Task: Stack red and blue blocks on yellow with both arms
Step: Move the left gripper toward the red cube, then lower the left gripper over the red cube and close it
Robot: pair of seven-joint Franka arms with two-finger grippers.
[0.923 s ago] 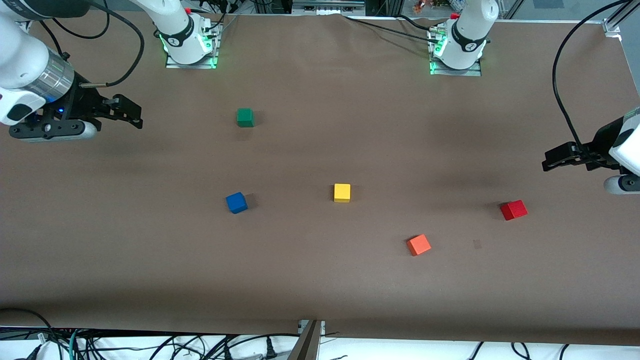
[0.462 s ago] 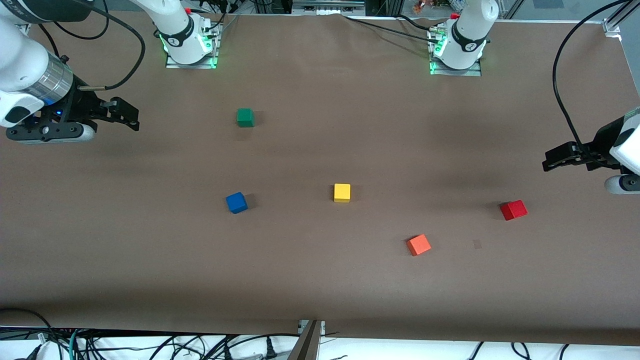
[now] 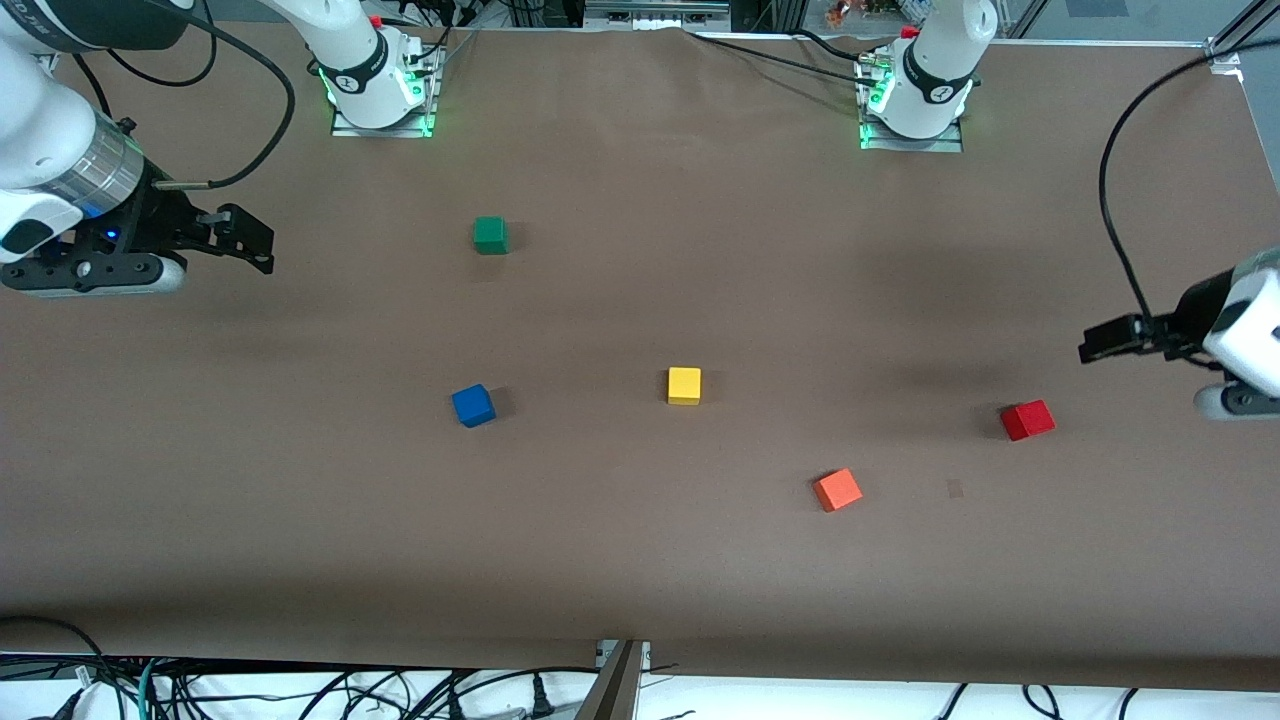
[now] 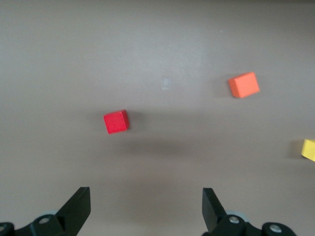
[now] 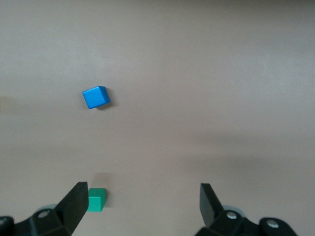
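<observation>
Red block (image 3: 1027, 420) and blue block (image 3: 473, 405) lie skewed, yellow block (image 3: 684, 385) square; left gripper (image 4: 146, 209) and right gripper (image 5: 142, 206) hover wide open, empty.

Lab: bolted arm bases (image 3: 378, 95), cables (image 3: 300, 690)

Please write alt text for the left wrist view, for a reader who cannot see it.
The left gripper hangs open and empty above the brown table, its two black fingers spread wide. On the table lie the red block, an orange-red block and, at the picture's edge, part of the yellow block.
</observation>
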